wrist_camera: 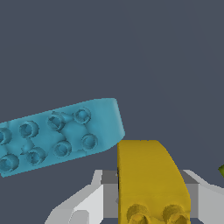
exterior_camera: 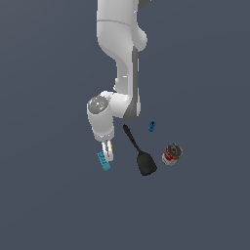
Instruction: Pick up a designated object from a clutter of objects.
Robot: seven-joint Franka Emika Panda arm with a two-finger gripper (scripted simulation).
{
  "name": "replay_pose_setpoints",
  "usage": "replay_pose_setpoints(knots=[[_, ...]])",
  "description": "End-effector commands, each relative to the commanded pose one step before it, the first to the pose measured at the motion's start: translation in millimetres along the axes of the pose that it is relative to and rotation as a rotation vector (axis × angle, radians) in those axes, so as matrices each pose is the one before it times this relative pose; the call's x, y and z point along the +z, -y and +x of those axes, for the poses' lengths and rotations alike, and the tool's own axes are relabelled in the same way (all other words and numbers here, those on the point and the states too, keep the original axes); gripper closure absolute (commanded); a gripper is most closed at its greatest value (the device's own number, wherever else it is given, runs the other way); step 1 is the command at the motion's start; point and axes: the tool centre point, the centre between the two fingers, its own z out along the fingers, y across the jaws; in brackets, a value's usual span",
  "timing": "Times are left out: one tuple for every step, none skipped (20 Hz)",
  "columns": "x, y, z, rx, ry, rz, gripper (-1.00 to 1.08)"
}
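The designated yellow-orange brick (wrist_camera: pixel 151 175) sits between my gripper's (wrist_camera: pixel 151 208) fingers in the wrist view, with two studs showing near the fingertips. The grey pads (wrist_camera: pixel 110 192) press against both of its sides, so the gripper is shut on it. In the exterior view the gripper (exterior_camera: pixel 108 152) points down at the floor, with a hint of yellow (exterior_camera: pixel 111 145) between its fingers. The longer cyan studded brick (wrist_camera: pixel 57 135) lies right beside the yellow one, also seen in the exterior view (exterior_camera: pixel 103 161). A sliver of the green brick (wrist_camera: pixel 222 170) shows at the wrist view's edge.
A black spatula (exterior_camera: pixel 139 152) lies to the exterior view's right of the gripper. A red-and-white tin can (exterior_camera: pixel 172 155) lies on its side beyond the spatula. A small dark blue brick (exterior_camera: pixel 152 126) sits farther back. The floor is plain dark grey.
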Motion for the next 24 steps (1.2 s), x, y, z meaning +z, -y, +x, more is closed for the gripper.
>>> replay_pose_setpoints(knots=[[-10.55,-3.9,3.21,0.00064,0.00031,0.00131,1.08],[-5.07,-2.05,1.37,0.0,0.0,0.0,1.08],[-5.52,-2.24,1.49,0.0,0.0,0.0,1.08],[-5.9,-2.49,1.8,0.0003,0.00061,0.00012,1.08],[-6.45,-2.6,1.74,0.0,0.0,0.0,1.08],[-6.85,-2.84,2.02,0.00022,0.00043,0.00007,1.08],[-7.4,-2.97,2.02,0.0,0.0,0.0,1.08],[-7.89,-3.16,2.16,0.0,0.0,0.0,1.08],[-8.24,-3.43,2.53,0.00036,0.00059,0.00004,1.08],[-8.79,-3.51,2.43,0.0,0.0,0.0,1.08],[-9.02,-3.6,2.51,0.0,0.0,0.0,1.08],[-9.12,-3.63,2.56,0.0,0.0,0.0,1.08],[-9.09,-3.74,2.82,0.00039,0.00028,-0.00011,1.08],[-9.32,-3.7,2.66,0.0,0.0,0.0,1.08],[-9.34,-3.82,2.92,0.00043,0.00002,-0.00022,1.08],[-9.59,-3.79,2.78,0.0,0.0,0.0,1.08],[-9.75,-3.85,2.85,0.0,0.0,0.0,1.08],[-9.9,-3.95,3.02,0.00039,-0.00045,-0.00035,1.08],[-10.16,-3.99,3.01,0.0,0.0,0.0,1.08],[-10.42,-4.09,3.13,0.00023,-0.00037,-0.00023,1.08],[-10.53,-4.1,3.15,0.0,0.0,0.0,1.08],[-10.39,-4.03,3.12,0.00029,-0.00054,-0.00031,1.08],[-10.24,-3.95,3.07,0.0,0.0,0.0,1.08],[-10.16,-3.88,3.02,0.00027,-0.00056,-0.00029,1.08]])
